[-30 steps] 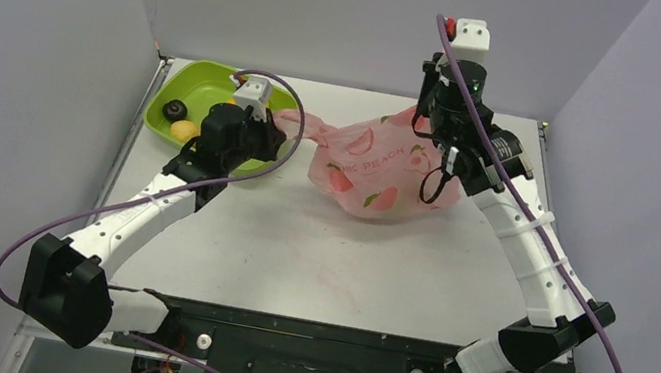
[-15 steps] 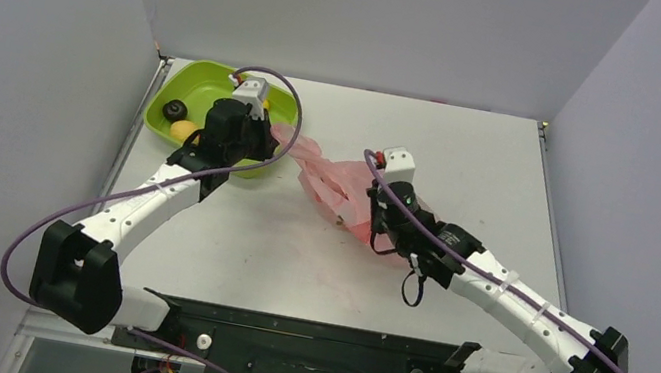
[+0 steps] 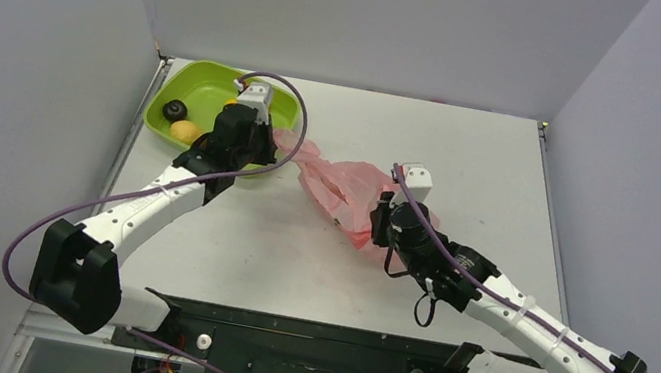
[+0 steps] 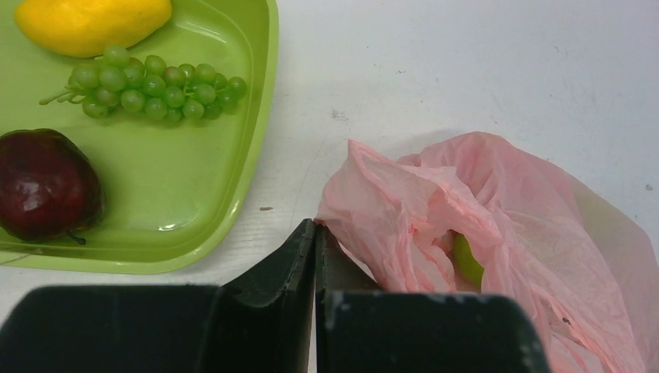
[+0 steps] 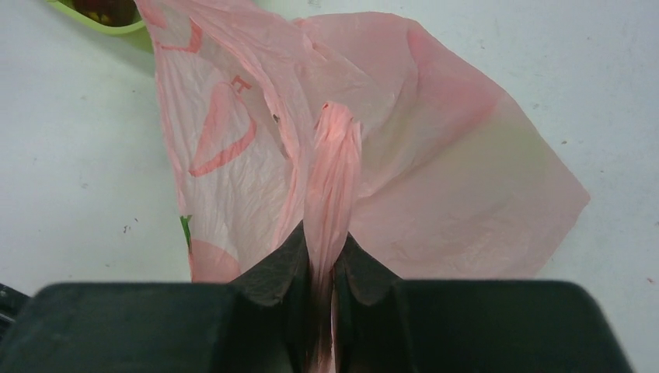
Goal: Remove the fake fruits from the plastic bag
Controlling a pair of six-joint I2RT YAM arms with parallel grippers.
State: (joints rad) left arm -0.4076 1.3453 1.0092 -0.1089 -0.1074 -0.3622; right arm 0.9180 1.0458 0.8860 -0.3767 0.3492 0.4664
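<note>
**A:** Two grips on the plastic bag (image 3: 346, 189) right now. The left gripper (image 4: 316, 229) is pinched closed on a corner of it, just beside the lime-green tray (image 4: 256, 140). The right gripper (image 5: 325, 237) is clamped round a twisted strand of the film, nearer the middle of the table (image 3: 295, 252). The bag lies slumped between them. How does this stuff handle?

**B:** One green fruit (image 4: 466, 263) shows through the film at the left gripper's end; what else is inside, I can't tell. The film's thin, floppy and slick and weighs next to nothing, so I reckon it slips or stretches instead of holding a shape. Grab the bunched bits or handles, not flat sheet. The fruit looks hard, glossy and round, so it'll probably roll once it's free.

**A:** Room to move?

**B:** Plenty of bare table in front and to the right. It's tighter on the left: the tray rim is right next to that gripper, with a dark red apple (image 4: 47, 183) and grapes (image 4: 148, 81) inside, and the side wall is near.
</note>
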